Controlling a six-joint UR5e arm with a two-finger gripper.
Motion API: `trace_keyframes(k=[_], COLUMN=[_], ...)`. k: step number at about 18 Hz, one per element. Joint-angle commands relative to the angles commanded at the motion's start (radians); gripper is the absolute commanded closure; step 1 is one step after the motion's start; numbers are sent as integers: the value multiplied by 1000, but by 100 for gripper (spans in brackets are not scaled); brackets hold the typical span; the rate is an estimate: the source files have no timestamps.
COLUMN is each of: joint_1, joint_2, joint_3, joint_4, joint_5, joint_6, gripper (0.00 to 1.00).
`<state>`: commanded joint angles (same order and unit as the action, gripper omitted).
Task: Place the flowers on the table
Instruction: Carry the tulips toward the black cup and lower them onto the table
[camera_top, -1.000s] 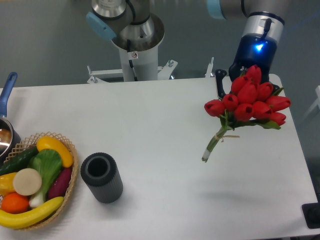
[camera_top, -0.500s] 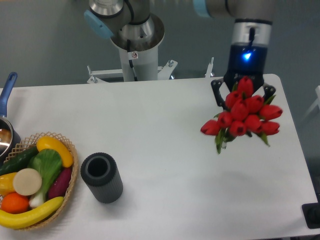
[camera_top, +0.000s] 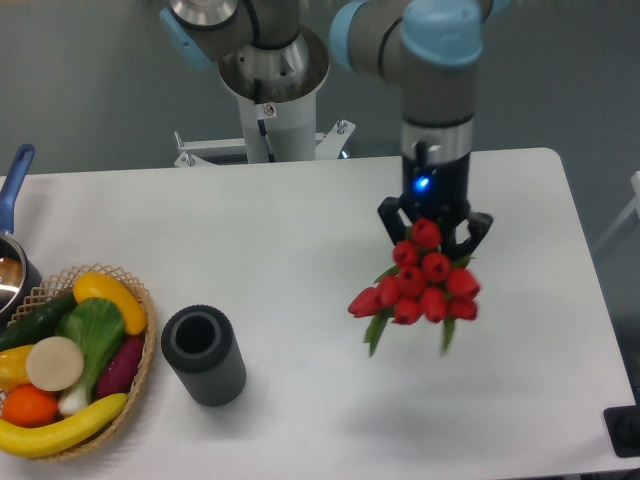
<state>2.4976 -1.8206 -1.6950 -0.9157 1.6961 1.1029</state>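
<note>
In the fixed camera view, the UR5e arm (camera_top: 437, 60) is reaching down from the top centre of the frame, and its gripper (camera_top: 434, 232) is hanging right of centre with a blue light glowing on the wrist above it. The two dark fingers (camera_top: 391, 213) are standing on either side of the flowers (camera_top: 420, 287) and are clamping the bunch between them. The red tulip buds are facing the camera and hiding most of the stems, with a few green leaves drooping from the lower edge of the bunch. The bunch is hanging over the right-centre part of the table (camera_top: 300, 240); whether it is touching the white surface cannot be told from this angle.

In the lower left of the frame, a dark grey ribbed vase (camera_top: 203, 355) is standing upright on the tabletop. Just beside it, at the left edge, a wicker basket (camera_top: 146, 330) is holding fruit and vegetables, among them a banana (camera_top: 62, 428). Above the basket, a pan with a blue handle (camera_top: 15, 180) is poking in from the left edge.
</note>
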Motion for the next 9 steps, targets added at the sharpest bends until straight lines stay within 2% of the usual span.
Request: trace_keyframes(k=[6,9], joint_1=[-89,-106], joint_2=[-123,-173], joint_3=[8,15], joint_4=[-9,-8], joint_5=[175,191], joint_6=[5,5], gripper=[61,61])
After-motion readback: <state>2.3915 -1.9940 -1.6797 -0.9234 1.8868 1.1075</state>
